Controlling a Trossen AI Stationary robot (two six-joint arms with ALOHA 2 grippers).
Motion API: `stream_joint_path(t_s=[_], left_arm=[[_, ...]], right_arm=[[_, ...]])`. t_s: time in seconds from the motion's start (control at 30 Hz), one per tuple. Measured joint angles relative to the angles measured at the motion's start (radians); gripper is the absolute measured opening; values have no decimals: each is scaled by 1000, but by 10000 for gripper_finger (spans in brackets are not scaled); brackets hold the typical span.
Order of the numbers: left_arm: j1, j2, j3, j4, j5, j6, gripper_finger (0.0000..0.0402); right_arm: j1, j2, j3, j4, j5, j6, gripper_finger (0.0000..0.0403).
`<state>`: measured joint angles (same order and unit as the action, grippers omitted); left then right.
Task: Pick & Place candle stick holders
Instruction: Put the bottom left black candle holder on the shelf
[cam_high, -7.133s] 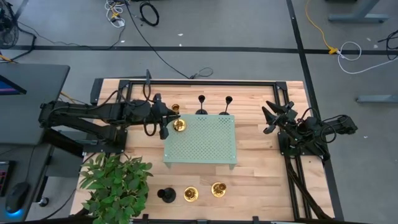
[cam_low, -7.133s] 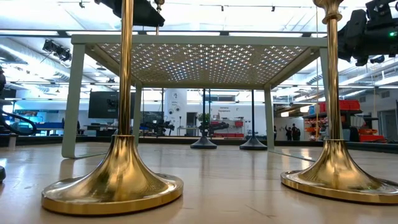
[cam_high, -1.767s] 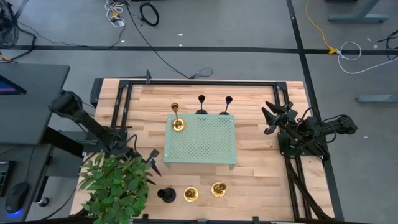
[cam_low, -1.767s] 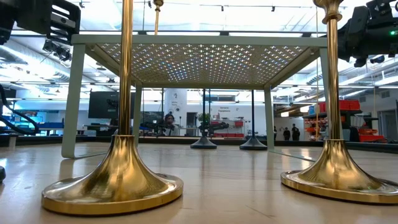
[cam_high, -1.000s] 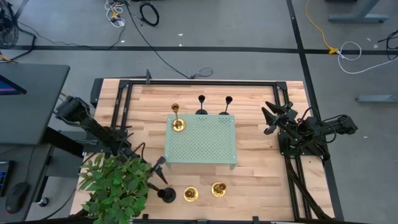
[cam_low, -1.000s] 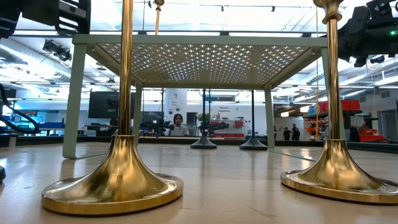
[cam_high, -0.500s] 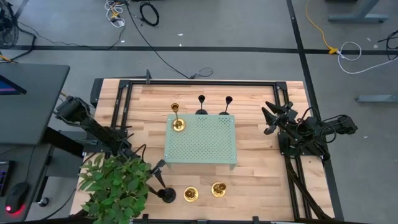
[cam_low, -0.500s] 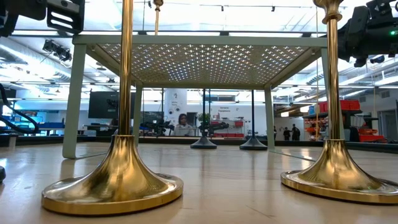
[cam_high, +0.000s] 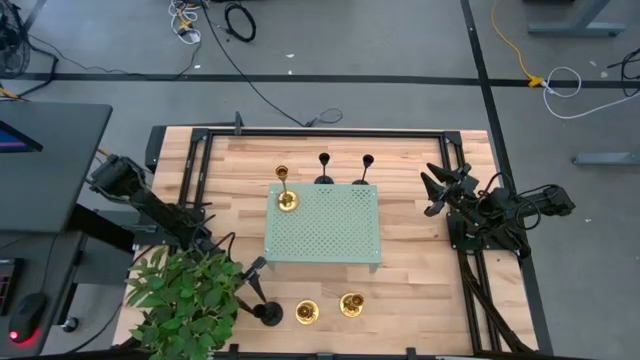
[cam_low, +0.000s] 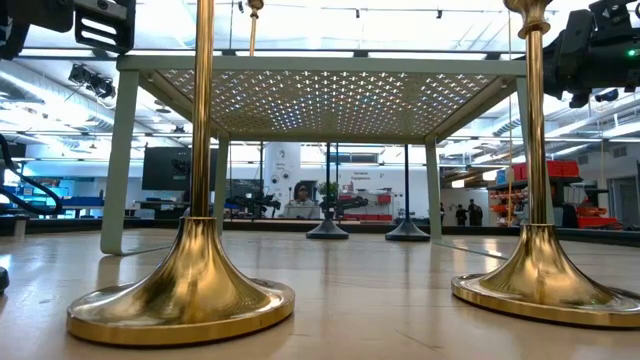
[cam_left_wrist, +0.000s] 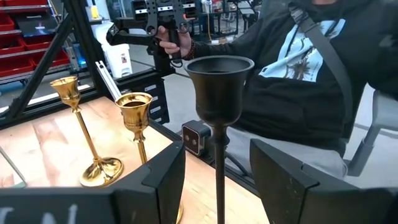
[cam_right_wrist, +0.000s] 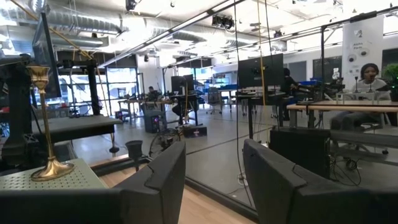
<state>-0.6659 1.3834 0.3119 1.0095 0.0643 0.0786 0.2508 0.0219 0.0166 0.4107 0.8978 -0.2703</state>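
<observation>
High view: your left gripper (cam_high: 257, 290) now sits at the near edge beside the black holder (cam_high: 268, 313), after swinging over from the tray's far-left corner. One gold holder (cam_high: 287, 200) stands on the tray (cam_high: 325, 255), so that placement looks done. Two gold holders (cam_high: 306, 314) wait nearby; two black ones (cam_high: 324, 170) stand behind the tray. Right gripper (cam_high: 437, 190) parked at right, unchanged.

Low view: gold stems close to cam, nothing shifted; a person shows in the bkgd.

Left wrist: fingers (cam_left_wrist: 165, 177) wide apart, straddling the black stem (cam_left_wrist: 219, 180), not gripping yet. Next, close, I'd judge.

Right wrist: fingers (cam_right_wrist: 168, 171) apart, holding nothing.
</observation>
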Motion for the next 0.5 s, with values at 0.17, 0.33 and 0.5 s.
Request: stream_joint_path(t_s=[0.17,0.33,0.5], left_arm=[[1,0,0,22,5,20,181],[1,0,0,31,11,15,181],[1,0,0,31,11,16,181]], right_arm=[[0,0,0,0,0,0,162],[0,0,0,0,0,0,162],[0,0,0,0,0,2,162]])
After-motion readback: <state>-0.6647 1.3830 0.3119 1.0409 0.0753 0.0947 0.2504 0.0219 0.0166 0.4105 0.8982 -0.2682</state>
